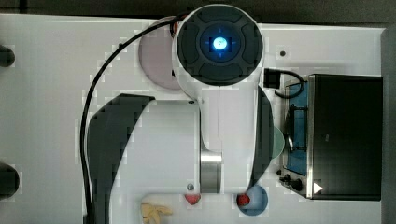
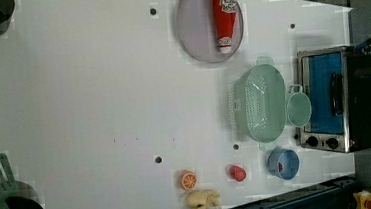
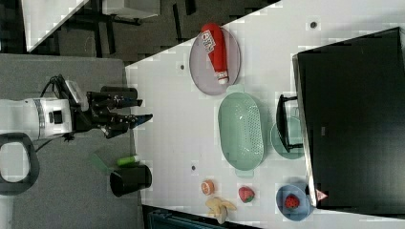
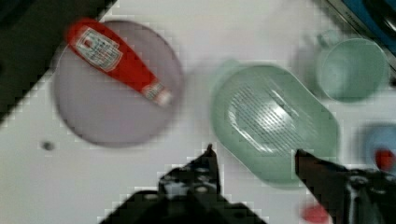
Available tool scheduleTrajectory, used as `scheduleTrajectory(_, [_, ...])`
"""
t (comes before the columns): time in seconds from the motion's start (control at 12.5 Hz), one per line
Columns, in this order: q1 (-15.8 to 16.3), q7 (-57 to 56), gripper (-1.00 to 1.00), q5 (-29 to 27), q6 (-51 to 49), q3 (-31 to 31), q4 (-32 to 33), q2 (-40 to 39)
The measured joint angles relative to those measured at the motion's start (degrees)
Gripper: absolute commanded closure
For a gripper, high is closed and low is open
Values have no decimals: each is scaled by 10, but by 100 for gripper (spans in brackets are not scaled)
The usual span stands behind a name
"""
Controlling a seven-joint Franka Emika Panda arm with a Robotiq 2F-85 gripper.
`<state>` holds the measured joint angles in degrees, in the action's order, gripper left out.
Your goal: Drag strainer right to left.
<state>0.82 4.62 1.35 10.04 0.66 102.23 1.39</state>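
Hovers high and well apart, black two-fingered gripper (image 4: 254,156) spread empty above the large pale mint-green oval plastic strainer (image 4: 275,123), resting between round grey plate (image 4: 116,84) and small mint-green cup (image 4: 352,67).

White arm (image 1: 219,121) with a dark round cap, blue light at centre; black cable (image 1: 93,107); black gripper (image 3: 138,110), seemingly blue-tipped.
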Motion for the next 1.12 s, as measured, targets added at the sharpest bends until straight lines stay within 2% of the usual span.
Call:
scheduleTrajectory(0.24, [-7,52,-99,5,-122,6,79,120])
scheduleTrajectory(0.4, [-11,59,-100,5,-107,8,71,174])
scheduleTrajectory(0.64, [-13,77,-100,-15,-78,10,69,205])
scheduleTrajectory(0.88, [-16,121,-100,-10,25,15,161,185])
scheduleTrajectory(1.12, [-20,177,-100,-1,176,12,272,101])
